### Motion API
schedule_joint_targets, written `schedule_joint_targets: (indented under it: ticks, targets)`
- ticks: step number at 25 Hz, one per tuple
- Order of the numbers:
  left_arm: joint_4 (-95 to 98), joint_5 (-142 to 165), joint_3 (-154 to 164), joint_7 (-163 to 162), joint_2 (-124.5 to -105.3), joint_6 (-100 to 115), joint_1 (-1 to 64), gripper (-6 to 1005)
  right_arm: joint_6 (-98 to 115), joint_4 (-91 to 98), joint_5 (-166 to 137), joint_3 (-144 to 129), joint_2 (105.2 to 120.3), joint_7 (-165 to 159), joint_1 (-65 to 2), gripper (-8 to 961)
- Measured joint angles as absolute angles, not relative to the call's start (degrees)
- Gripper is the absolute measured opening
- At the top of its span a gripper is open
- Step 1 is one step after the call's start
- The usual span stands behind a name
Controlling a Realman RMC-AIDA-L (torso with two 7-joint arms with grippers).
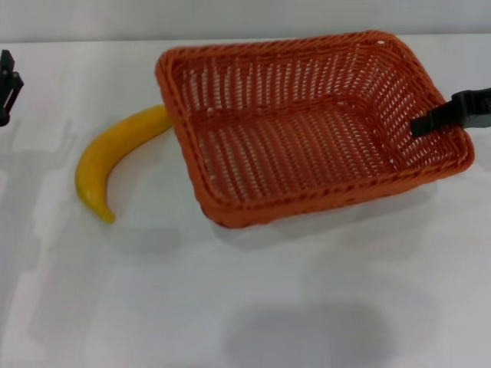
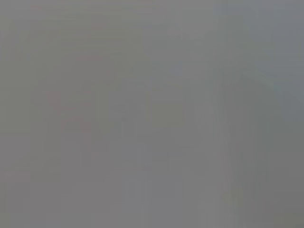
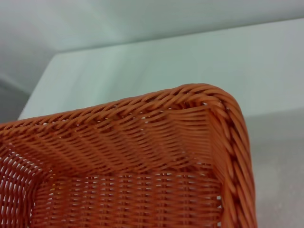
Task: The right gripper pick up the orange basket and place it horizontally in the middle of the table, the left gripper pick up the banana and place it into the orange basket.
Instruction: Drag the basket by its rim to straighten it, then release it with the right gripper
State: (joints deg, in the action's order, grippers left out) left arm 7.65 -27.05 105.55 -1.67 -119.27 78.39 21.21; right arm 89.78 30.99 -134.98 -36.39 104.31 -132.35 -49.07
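The orange basket [image 1: 307, 126] sits skewed in the middle of the white table [image 1: 245, 307], its long side running left to right. Its right end looks slightly raised, with a soft shadow below the front wall. My right gripper [image 1: 430, 121] reaches in from the right edge and is shut on the basket's right rim. The right wrist view shows a basket corner [image 3: 190, 123] from close up. The banana [image 1: 115, 157] lies on the table left of the basket, its upper end touching the basket's left corner. My left gripper [image 1: 6, 88] stays at the far left edge, away from the banana.
White tabletop stretches in front of the basket and banana. The table's far edge [image 1: 77, 40] runs just behind the basket. The left wrist view is plain grey with nothing to make out.
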Motion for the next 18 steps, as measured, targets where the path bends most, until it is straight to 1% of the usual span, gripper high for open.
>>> schedule_joint_targets:
  ticks: [3,12,16,18]
  targets:
    - [7.6,-27.3,105.5,-1.7,-119.27,78.4,21.3,836,89.4,31.0,-134.7,-36.4,104.65,-132.4,-48.6,136]
    - [7.3,-27.5,105.5,-1.7,-119.23,78.4,21.7,835,86.2,32.5,-134.7,-36.6,106.74,-132.7,-47.0,139]
    - [7.3,-28.0,105.6,-1.7,-119.17,78.3,21.9,834,85.3,37.4,-134.8,-36.9,108.5,-134.0,-44.9,140]
    - [7.3,-28.0,105.6,-1.7,-119.18,77.9,22.0,834,85.2,39.3,-135.0,-37.1,109.09,-134.7,-44.1,140]
